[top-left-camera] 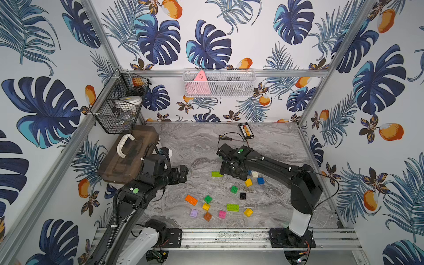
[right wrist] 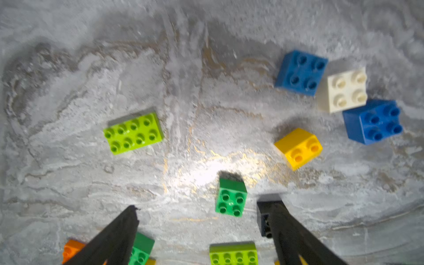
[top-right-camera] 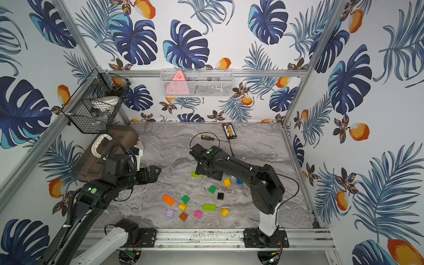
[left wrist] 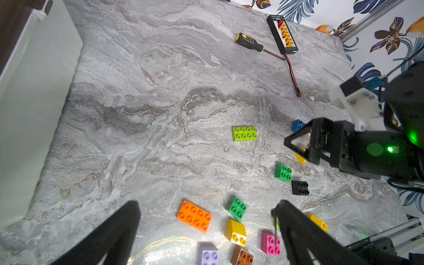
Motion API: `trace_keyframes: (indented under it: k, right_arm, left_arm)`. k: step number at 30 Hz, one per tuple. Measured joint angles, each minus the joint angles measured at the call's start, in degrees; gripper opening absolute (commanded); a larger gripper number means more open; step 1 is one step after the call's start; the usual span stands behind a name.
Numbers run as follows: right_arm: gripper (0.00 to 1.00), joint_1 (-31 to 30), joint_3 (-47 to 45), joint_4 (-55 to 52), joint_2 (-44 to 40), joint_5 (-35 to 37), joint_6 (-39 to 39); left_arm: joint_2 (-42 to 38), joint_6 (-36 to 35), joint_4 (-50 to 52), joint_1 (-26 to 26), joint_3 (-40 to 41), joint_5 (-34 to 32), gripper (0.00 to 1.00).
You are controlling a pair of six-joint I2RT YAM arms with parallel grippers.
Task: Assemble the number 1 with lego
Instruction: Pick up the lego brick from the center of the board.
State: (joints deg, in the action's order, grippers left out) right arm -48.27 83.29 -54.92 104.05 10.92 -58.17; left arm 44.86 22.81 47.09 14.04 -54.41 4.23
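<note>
Loose lego bricks lie scattered on the marble table. A lime 2x4 (top-left-camera: 216, 174) (right wrist: 133, 133) sits alone at the far side of the group, just left of my right gripper (top-left-camera: 224, 171) (right wrist: 199, 206), which hangs open and empty over the table. A green 2x2 (right wrist: 231, 200) and a black brick (top-left-camera: 243, 196) lie below its fingers. Yellow (top-left-camera: 248, 182), white (top-left-camera: 255, 174) and blue (top-left-camera: 260, 180) bricks lie beside it. My left gripper (top-left-camera: 184, 171) (left wrist: 207, 204) is open and empty, up and left of the orange 2x4 (left wrist: 194, 216), purple (top-left-camera: 194, 213) and pink (top-left-camera: 222, 214) bricks.
A brown toolbox (top-left-camera: 124, 158) stands at the left edge behind my left arm. A screwdriver (top-left-camera: 226, 137) and a black connector board (top-left-camera: 246, 130) with a cable lie at the back. Wire baskets (top-left-camera: 219, 82) hang on the walls. A metal rail (top-left-camera: 224, 236) runs along the front.
</note>
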Motion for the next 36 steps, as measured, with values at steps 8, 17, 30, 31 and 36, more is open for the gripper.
trace_keyframes:
  k: [8,17,30,31,36]
  right_arm:
    - [0.64,0.2,-8.3,2.6,-2.9,-3.1,-5.0]
    - [0.63,0.2,-10.2,7.3,-0.8,-5.9,-5.2]
    - [0.61,0.0,-11.5,9.0,0.0,-7.1,-4.3]
    - [0.61,0.0,-11.7,9.0,0.0,-7.1,-4.3]
    - [0.6,0.0,-11.7,9.0,0.3,-7.1,-4.4]
  left_arm:
    - [-0.3,0.0,0.0,0.3,0.0,0.0,0.99]
    - [0.1,0.0,0.0,0.6,0.0,0.0,0.99]
    - [0.6,0.0,0.0,0.7,0.0,0.0,0.99]
    - [0.6,0.0,0.0,0.7,0.0,0.0,0.99]
    - [0.6,0.0,0.0,0.7,0.0,-0.1,0.99]
